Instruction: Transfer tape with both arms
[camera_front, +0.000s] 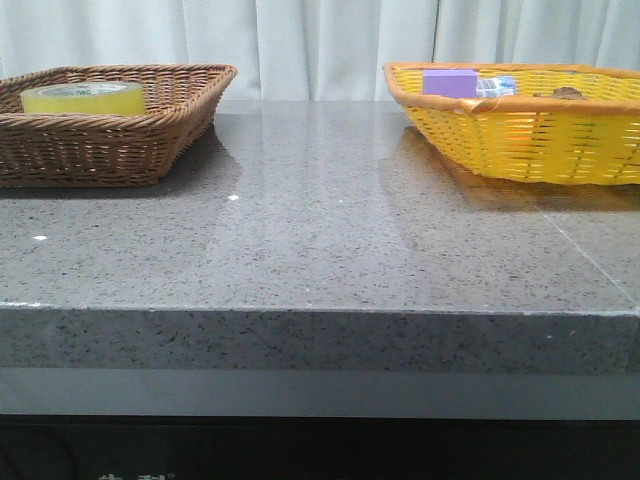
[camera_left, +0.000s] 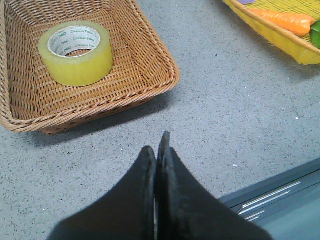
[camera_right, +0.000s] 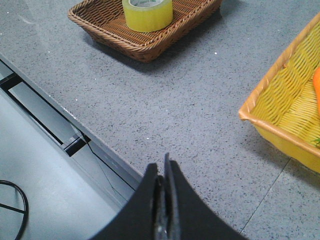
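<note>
The tape (camera_left: 76, 53) lies flat, core hole up, in the brown wicker basket (camera_left: 150, 65) on my left side of the table (camera_front: 320, 260); nothing is touching it. The yellow basket (camera_front: 520, 140) sits well apart on the right and holds a purple box (camera_front: 450, 82), a carrot (camera_left: 282, 21) and some other bits I can't make out.

My left gripper (camera_left: 157, 145) has its fingers pressed together and holds nothing. It hangs over bare table, near the brown basket's front corner. My right gripper (camera_right: 164, 170) is closed and empty too, out by the table's front edge. Neither arm shows in the front view.

Transfer not started, as I judge it. Risks:
- If I go in with jaws closed, I'd shove the roll, not grip it.
- The basket walls slope, so a finger could snag the rim and drag the whole basket.
- The roll is wide and smooth, so a grip across the outside could slip. Pinching the wall through the core looks safer.
- At the handover, a left release before the right has a firm hold would drop the tape.
</note>
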